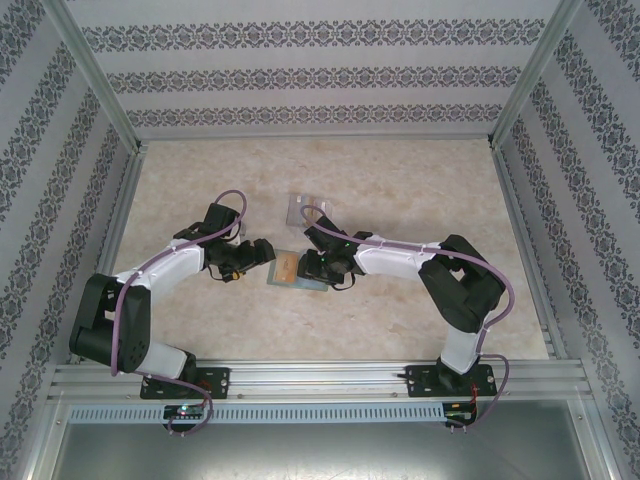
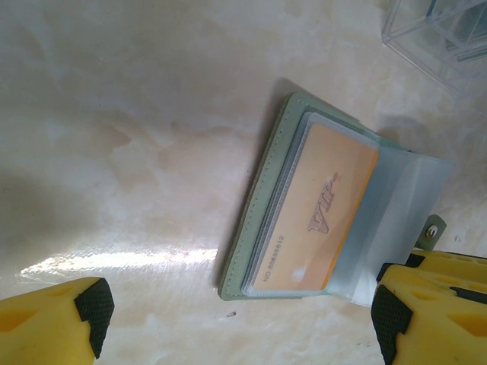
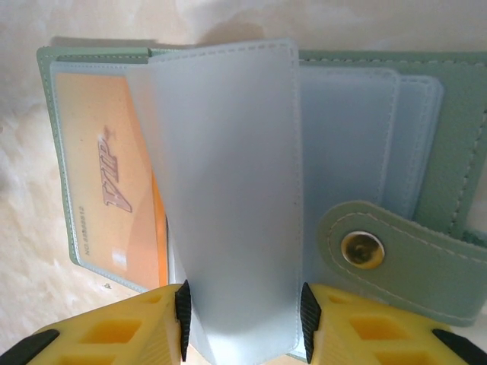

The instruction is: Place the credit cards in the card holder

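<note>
The sage-green card holder (image 1: 288, 270) lies open on the table between the two grippers. An orange credit card (image 2: 323, 220) marked VIP sits inside a clear sleeve on the holder's (image 2: 266, 205) left half. In the right wrist view the same card (image 3: 106, 190) shows left of a translucent sleeve (image 3: 228, 190) that bows upward. My right gripper (image 3: 243, 312) is part open, with that sleeve between its pads. The left gripper (image 2: 236, 312) hovers open just left of the holder, touching nothing.
A snap strap (image 3: 361, 249) lies across the holder's right half. A clear plastic box (image 1: 303, 208) stands just behind the holder, also at the left wrist view's top right corner (image 2: 441, 30). Patterned walls and metal rails enclose the marbled table (image 1: 420, 180).
</note>
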You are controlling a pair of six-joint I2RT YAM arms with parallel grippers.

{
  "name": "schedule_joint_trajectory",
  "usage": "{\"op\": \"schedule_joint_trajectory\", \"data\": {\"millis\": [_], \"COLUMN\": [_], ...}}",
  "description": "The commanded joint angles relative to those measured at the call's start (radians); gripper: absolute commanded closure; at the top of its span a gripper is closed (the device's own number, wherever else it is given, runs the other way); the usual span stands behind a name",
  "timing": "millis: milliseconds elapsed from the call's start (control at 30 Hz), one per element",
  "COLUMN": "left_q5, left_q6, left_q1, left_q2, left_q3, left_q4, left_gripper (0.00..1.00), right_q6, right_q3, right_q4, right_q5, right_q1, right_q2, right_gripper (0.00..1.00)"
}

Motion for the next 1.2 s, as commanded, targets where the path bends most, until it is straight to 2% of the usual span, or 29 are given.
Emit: {"op": "schedule_joint_trajectory", "data": {"millis": [0,267,500,833,1000,1167], "left_q5": [-0.017,-0.038,-0.102,-0.064,-0.043,-0.015], "left_q6": [-0.002,0.000,0.002,-0.007,-0.018,-0.025], "left_q1": [0.013,0.013,0.018,0.070,0.099,0.125], "left_q2": [-0.007,-0.001,0.005,0.005,0.004,-0.007], "left_q3": [0.003,0.012,0.027,0.011,-0.003,-0.020], "left_q4": [-0.002,-0.008,-0.059,-0.040,-0.023,-0.011], "left_gripper": [0.10,0.10,0.10,0.10,0.09,0.09], "right_q6": [-0.020,-0.012,-0.015,-0.029,-0.043,-0.030], "right_q3": [0.018,0.032,0.040,0.075,0.106,0.128], "right_q4": [0.021,0.089,0.162,0.199,0.235,0.334], "right_q5": [0.000,-0.046,-0.100,-0.117,-0.132,-0.208], "right_q1": [-0.006,-0.003,0.000,0.009,0.018,0.028], "right_q2": [-0.035,-0.007,0.014,0.036,0.098,0.175], "right_gripper": [0.54,0.53,0.58,0.57,0.57,0.57]}}
